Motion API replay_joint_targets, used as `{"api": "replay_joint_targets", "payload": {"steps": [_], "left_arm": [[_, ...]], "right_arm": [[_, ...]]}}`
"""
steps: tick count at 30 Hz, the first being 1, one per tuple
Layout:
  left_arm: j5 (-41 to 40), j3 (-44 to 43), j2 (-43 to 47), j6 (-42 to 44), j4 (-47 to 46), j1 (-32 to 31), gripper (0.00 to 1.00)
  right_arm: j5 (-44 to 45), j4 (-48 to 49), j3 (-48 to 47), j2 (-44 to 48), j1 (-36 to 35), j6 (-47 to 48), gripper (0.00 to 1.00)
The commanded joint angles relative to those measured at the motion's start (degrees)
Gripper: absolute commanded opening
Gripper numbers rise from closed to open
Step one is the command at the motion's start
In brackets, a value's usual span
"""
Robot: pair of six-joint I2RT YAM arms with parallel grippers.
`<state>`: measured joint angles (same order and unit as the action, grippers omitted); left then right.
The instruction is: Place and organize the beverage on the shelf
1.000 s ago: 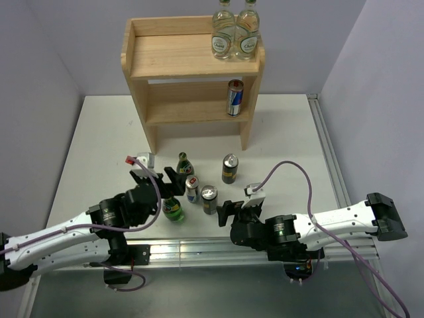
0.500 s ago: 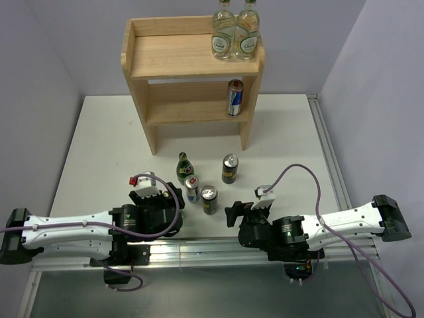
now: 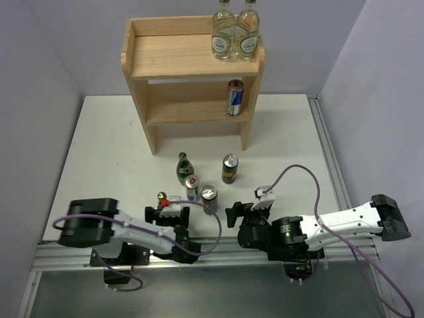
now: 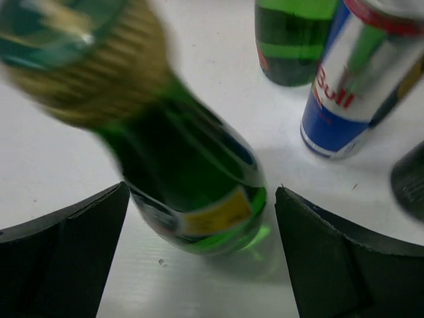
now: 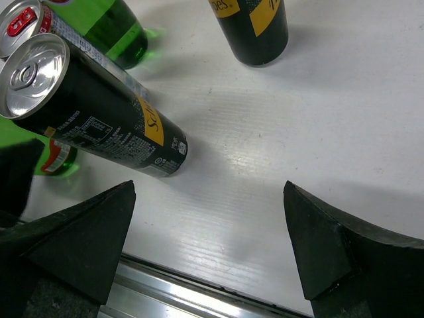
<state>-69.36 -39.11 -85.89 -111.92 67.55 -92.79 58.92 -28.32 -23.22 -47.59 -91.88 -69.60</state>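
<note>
From above, one small two-tier shelf of light wood [image 3: 192, 63] carries two clear glass bottles [image 3: 224, 33] on its top board and one slim blue-and-silver can [image 3: 234, 98] on the lower board. On the white table [image 3: 106, 146] stand two green glass bottles [image 3: 183, 167], a second blue-and-silver can [image 3: 192, 189] and two dark cans with yellow bands [image 3: 229, 169].

In the left wrist view, the left jaws are wide apart around one of the green bottles [image 4: 192, 192], which is blurred; I cannot tell if they touch it.

In the right wrist view, the right jaws are wide apart and hold nothing.
</note>
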Motion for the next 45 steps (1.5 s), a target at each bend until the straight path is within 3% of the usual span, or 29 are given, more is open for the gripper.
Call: {"api": "replay_joint_targets", "payload": {"steps": [1, 5, 12, 18, 26, 31, 45], "left_arm": [[-1.92, -4.30, -7.18, -37.13, 11.11, -2.21, 0.99], [-3.14, -2.20, -8.16, -35.14, 5.50, -2.74, 0.99], [-4.73, 4.56, -1.05, -27.75, -6.09, -2.57, 0.99], [-3.41, 10.98, 3.53, -6.84, -27.88, 0.50, 0.99], [-1.66, 10.37, -6.21, -6.12, -32.13, 2.62, 0.99], [-1.65, 9.93, -9.56, -9.89, -30.81, 3.23, 0.97], [-3.94, 9.23, -10.09, -12.37, -26.68, 4.81, 0.86]], "right_arm": [[3.31, -0.07, -0.51, 0.22, -0.50, -2.03, 1.00], [3.22, -0.07, -0.16, 0.83, -0.59, -2.11, 1.00], [3.49, 1.33, 0.37, 0.22, -0.67, -1.68, 1.00], [3.49, 1.42, 0.64, -0.84, -0.67, -2.47, 1.00], [3.49, 1.95, 1.07, -0.13, -0.67, -2.03, 1.00], [3.40, 2.30, 1.51, -0.13, -0.67, -2.47, 1.00], [3.49, 3.53, 1.78, -0.48, -0.67, -1.24, 1.00]]}}
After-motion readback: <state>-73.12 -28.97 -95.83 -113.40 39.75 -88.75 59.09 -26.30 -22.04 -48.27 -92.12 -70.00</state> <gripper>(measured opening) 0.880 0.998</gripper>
